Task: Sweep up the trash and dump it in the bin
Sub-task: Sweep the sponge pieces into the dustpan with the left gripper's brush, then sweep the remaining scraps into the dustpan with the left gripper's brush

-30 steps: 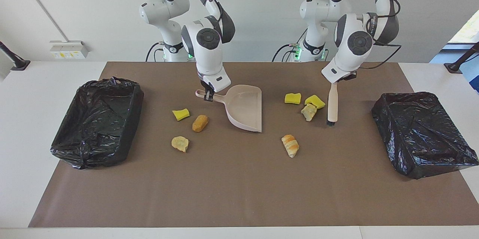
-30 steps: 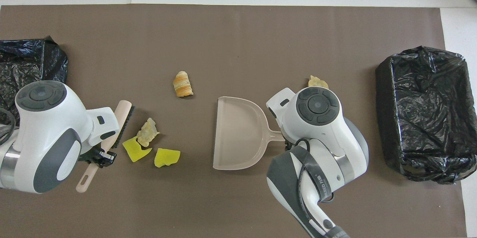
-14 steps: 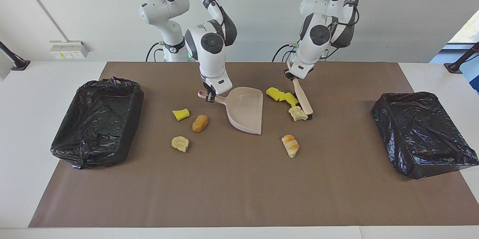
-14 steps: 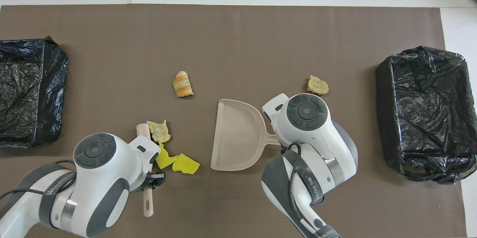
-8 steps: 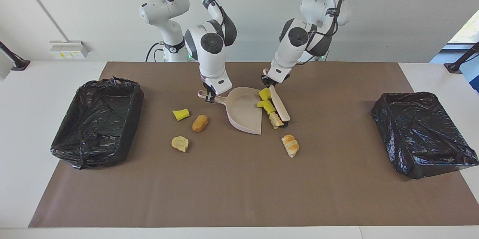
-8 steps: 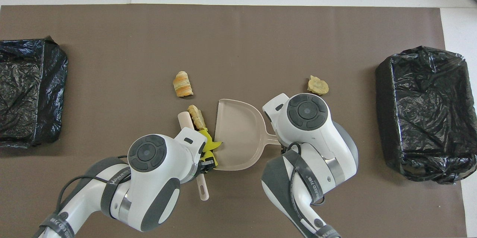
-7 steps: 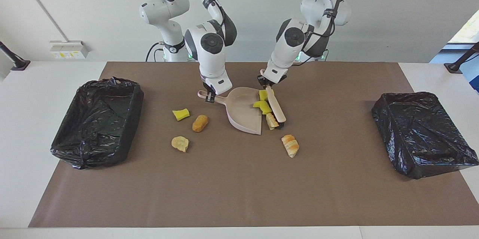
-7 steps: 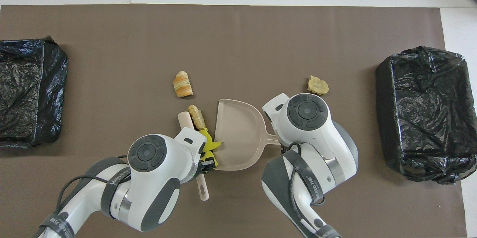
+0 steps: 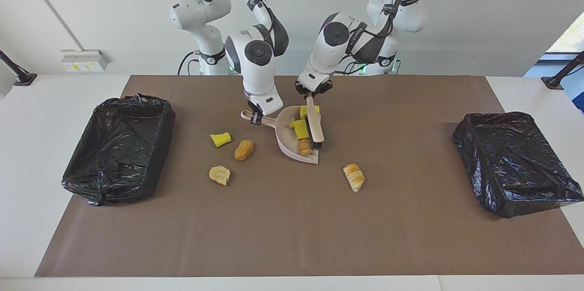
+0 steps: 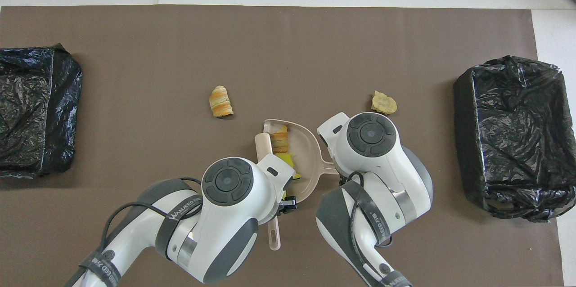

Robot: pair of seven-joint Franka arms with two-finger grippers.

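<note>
From overhead, both arms' white wrist housings cover their own fingertips, and the left arm's also hides much of the hand brush (image 10: 274, 233) and part of the dustpan (image 10: 310, 143) floor, so only a brown roll (image 10: 280, 139) and a sliver of yellow sponge (image 10: 285, 159) show in the pan there. The facing view shows more: two yellow sponge pieces (image 9: 301, 127) and the roll piece (image 9: 305, 146) lie inside the dustpan (image 9: 286, 139), pressed against the brush (image 9: 315, 124) bristles at the pan's open lip.

The left end effector (image 9: 313, 91) reaches in from the left arm's base toward the middle of the worktop (image 9: 292, 227), pinching the brush handle, with the brush slanting down into the pan's mouth. The right end effector (image 9: 254, 116) points down, pinched on the dustpan handle, the pan resting on the brown mat.

Four scraps lie loose on the mat: a striped roll (image 9: 354, 177) farther from the robots than the pan, toward the left arm's end; a yellow sponge bit (image 9: 220, 139), a brown roll (image 9: 244, 149) and a pale crumbly chunk (image 9: 220, 174) toward the right arm's end. In the overhead view the first two of that group sit hidden under the right arm.

A black-lined bin (image 9: 119, 142) stands at the right arm's end of the worktop, another (image 9: 515, 163) at the left arm's end.
</note>
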